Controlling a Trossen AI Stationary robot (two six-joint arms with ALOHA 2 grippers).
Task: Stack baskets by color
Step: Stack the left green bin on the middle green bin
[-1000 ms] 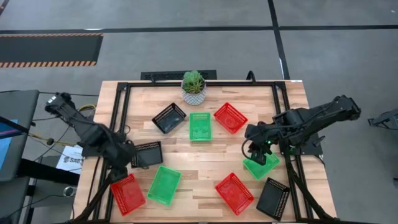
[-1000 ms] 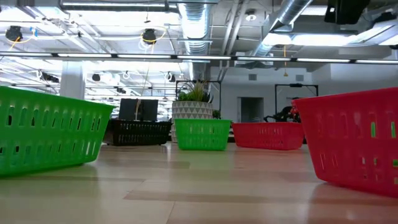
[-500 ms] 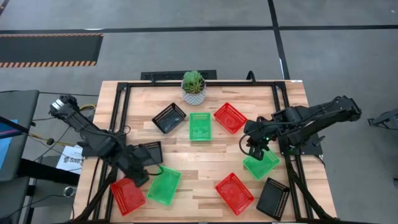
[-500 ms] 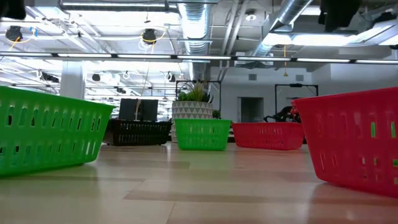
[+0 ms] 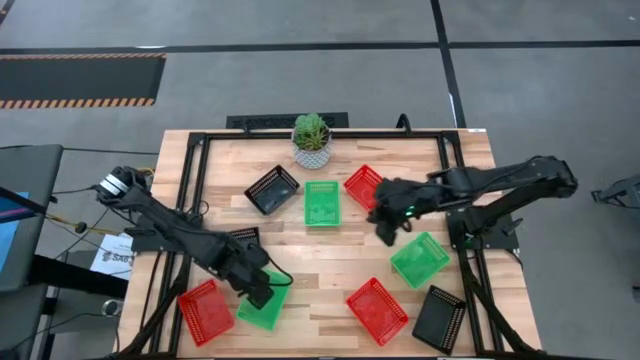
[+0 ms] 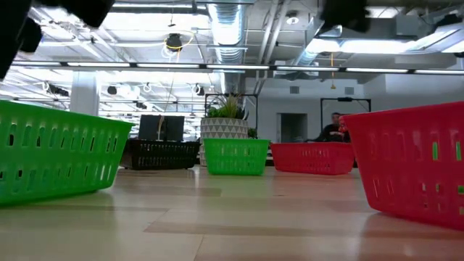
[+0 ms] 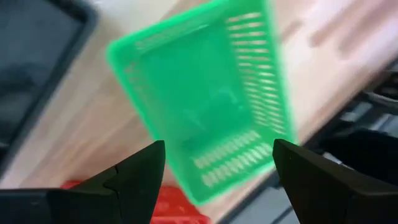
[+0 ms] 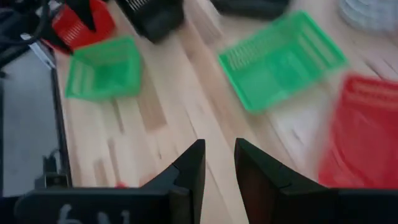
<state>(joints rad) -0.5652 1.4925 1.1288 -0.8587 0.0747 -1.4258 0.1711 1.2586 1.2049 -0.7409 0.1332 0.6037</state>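
Nine mesh baskets rest on their bottoms on the wooden table. In the high view my left gripper [image 5: 258, 290] hangs open over a green basket [image 5: 264, 303] near the front left. Its wrist view [image 7: 217, 174] shows that basket [image 7: 205, 106] below and between the wide-spread fingers, untouched. A red basket [image 5: 205, 310] and a black basket [image 5: 240, 243] lie beside it. My right gripper [image 5: 384, 230] hovers mid-table beside a far red basket [image 5: 362, 184]. Its fingers [image 8: 219, 168] stand a little apart with nothing between them. Another green basket [image 5: 420, 258] lies to its right.
A potted plant [image 5: 311, 138] stands at the far edge. Further baskets: black [image 5: 272, 188] and green [image 5: 322, 202] at the far middle, red [image 5: 376, 310] and black [image 5: 440, 318] at the near right. A person [image 6: 335, 129] sits in the room beyond.
My left gripper has swung toward the table's near right and sunk, from over the left black basket to over the near-left green basket, rolling as it went. My right gripper has moved toward the table's left and far side, away from the right green basket toward the far red one.
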